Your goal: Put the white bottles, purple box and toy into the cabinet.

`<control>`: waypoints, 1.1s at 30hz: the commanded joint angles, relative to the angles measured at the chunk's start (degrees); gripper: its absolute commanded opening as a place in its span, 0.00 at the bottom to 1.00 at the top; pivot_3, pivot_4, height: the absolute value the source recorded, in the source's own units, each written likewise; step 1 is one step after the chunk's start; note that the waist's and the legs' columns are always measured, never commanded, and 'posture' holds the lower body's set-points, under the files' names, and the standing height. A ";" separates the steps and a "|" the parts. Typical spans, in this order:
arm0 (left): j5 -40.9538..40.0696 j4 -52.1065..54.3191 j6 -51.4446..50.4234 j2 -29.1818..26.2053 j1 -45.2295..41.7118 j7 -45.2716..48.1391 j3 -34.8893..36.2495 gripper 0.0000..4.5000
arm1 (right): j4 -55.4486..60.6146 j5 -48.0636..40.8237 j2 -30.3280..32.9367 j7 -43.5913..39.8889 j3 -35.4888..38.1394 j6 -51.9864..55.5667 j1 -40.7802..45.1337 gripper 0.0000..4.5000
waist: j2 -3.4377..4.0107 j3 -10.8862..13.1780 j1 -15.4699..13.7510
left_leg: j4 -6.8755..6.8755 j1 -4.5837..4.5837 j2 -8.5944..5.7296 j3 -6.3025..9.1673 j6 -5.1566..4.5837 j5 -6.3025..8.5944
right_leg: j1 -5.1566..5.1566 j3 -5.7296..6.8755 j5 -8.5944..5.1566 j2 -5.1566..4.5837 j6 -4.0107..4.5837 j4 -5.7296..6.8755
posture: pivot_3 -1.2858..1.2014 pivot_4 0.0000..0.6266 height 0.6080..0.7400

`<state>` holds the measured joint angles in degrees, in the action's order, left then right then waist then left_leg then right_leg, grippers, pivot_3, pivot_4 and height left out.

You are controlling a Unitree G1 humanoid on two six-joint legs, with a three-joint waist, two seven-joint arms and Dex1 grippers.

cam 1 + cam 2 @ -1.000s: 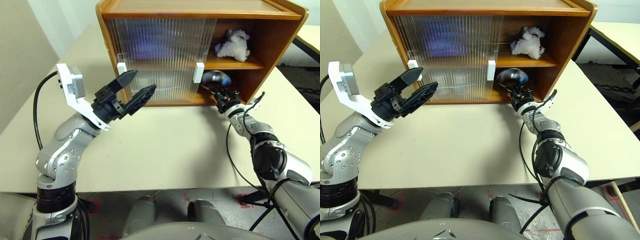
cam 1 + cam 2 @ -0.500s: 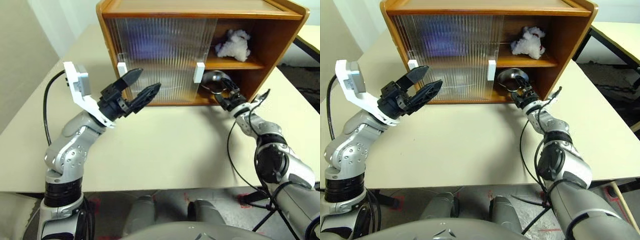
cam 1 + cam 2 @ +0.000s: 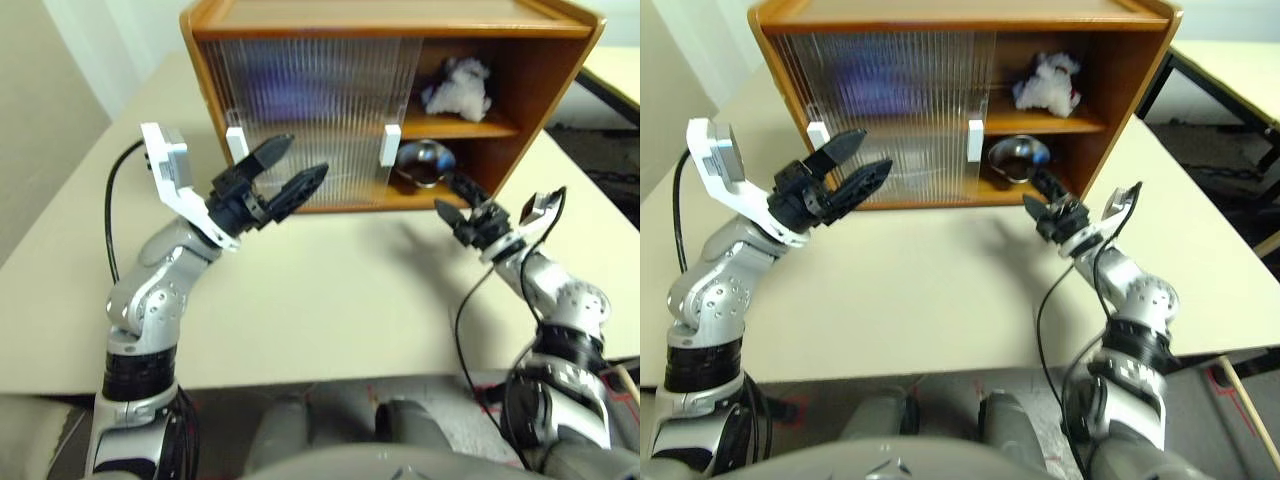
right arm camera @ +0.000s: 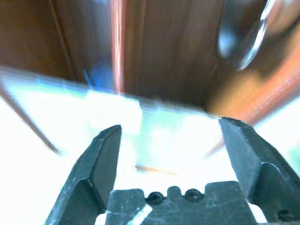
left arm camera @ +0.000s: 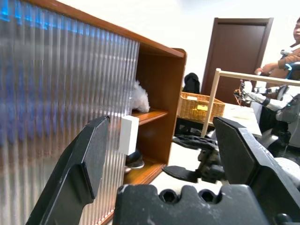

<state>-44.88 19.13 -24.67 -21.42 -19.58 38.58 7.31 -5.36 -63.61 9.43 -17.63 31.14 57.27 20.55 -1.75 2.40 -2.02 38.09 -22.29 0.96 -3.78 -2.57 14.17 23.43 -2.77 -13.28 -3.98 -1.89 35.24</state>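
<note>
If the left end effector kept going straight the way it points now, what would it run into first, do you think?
Most likely the cabinet's ribbed sliding door, near the white handle. The left end effector, open and empty, points up toward that front from just before it. Depth is hard to judge, so the exact contact spot is uncertain.

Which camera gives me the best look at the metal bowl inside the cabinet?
The right eye view: the metal bowl sits unobstructed on the cabinet's lower shelf. The left eye view shows it equally whole. The left wrist view catches a sliver behind the white door handle; the right wrist view shows a blurred edge.
</note>
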 commanded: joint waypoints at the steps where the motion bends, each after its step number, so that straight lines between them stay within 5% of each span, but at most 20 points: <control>1: 0.82 -1.35 0.57 0.06 -0.55 1.19 -0.70 1.00 | 11.93 13.11 4.33 -7.93 -14.70 -8.92 -5.75 1.00 | 0.02 -0.01 0.93 | 0.00 0.00 0.00 0.00 0.00 0.00 | 0.01 0.00 -0.02 0.01 -0.02 0.00 | 0.55 0.00 1.00; 4: 0.91 -1.70 0.63 0.03 -0.58 1.60 -0.54 1.00 | 16.01 27.44 9.07 -14.19 -26.91 -22.52 -9.20 0.87 | 0.04 -0.02 1.69 | 0.02 0.04 -0.03 -0.01 0.05 0.03 | 0.00 -0.01 -0.13 0.01 -0.17 0.02 | 0.55 0.00 1.00; 14: 0.82 -1.15 0.68 -0.41 0.30 1.58 0.01 1.00 | 10.35 50.26 4.80 -12.61 -39.80 -49.22 -3.95 0.02 | -0.06 -0.02 2.34 | 0.11 0.13 -0.08 0.02 0.11 0.05 | -0.01 -0.05 -0.10 0.03 -0.13 0.19 | 0.56 0.00 1.00; 23: 1.11 -0.55 1.02 -0.28 1.12 1.04 0.44 1.00 | 1.23 58.69 -3.98 -4.61 -42.00 -54.48 5.91 0.00 | -0.09 -0.04 1.40 | 0.09 0.12 -0.05 0.04 0.11 0.04 | 0.02 -0.04 -0.01 0.01 0.11 0.24 | 0.57 0.00 1.00; 33: 1.18 -0.04 1.39 0.12 1.26 0.35 0.31 1.00 | -8.98 64.30 -6.38 3.68 -40.02 -58.18 12.35 0.00 | -0.13 -0.06 0.98 | 0.09 0.12 -0.06 0.04 0.27 0.09 | 0.04 -0.02 0.01 -0.03 0.17 0.32 | 0.57 0.00 1.00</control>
<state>-44.38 17.77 -23.62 -21.31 -18.87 39.11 7.93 -13.09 -0.45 3.20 -15.69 -10.18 -0.05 32.46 -1.88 2.33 -1.04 38.18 -22.16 0.90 -3.74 -2.29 14.26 23.48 -2.79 -13.27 -4.01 -1.71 35.58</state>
